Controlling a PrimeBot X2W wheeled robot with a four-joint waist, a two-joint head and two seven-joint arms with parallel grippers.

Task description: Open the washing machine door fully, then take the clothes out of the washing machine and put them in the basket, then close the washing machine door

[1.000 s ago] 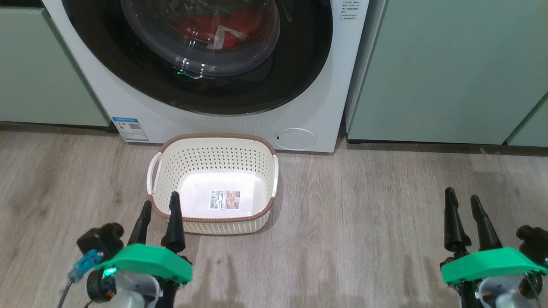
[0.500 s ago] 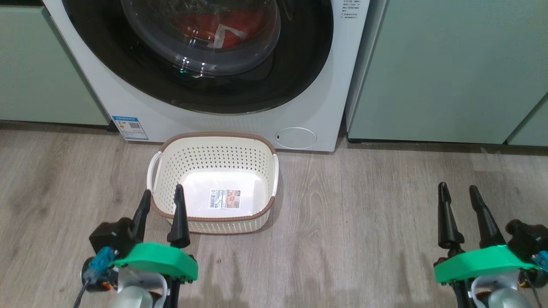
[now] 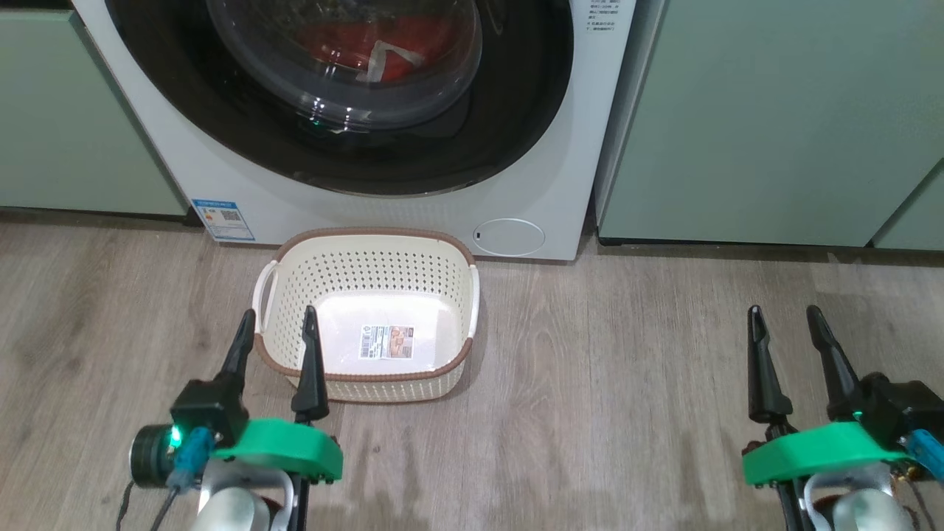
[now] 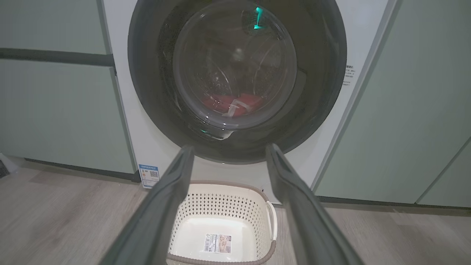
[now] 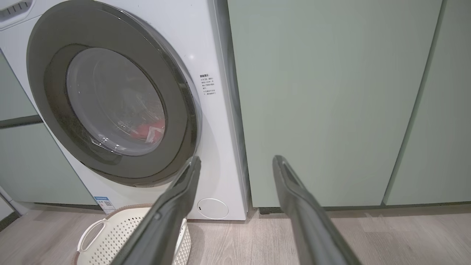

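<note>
The white washing machine [image 3: 538, 184] [image 4: 121, 73] [image 5: 217, 121] stands ahead with its round black door [image 3: 516, 110] [image 4: 147, 92] [image 5: 55, 44] closed. Red clothes [image 3: 346, 44] [image 4: 220, 101] [image 5: 147, 130] with white trim lie behind the glass window. The cream basket [image 3: 365, 251] [image 4: 220, 206] [image 5: 121, 228] sits empty on the floor before the machine, a label on its bottom. My left gripper [image 3: 278, 318] [image 4: 228, 151] is open at the basket's near left corner. My right gripper [image 3: 784, 313] [image 5: 237, 162] is open over bare floor to the right, pointing at the machine's right edge.
Pale green cabinets [image 3: 774, 118] [image 3: 66, 118] flank the machine on both sides. A blue sticker [image 3: 221, 219] and a round service flap [image 3: 509, 237] sit low on its front. Wood-look floor [image 3: 627, 383] spreads between basket and right gripper.
Both grippers have moved forward and turned slightly, their fingers staying wide open. The basket, door and clothes have stayed put.
</note>
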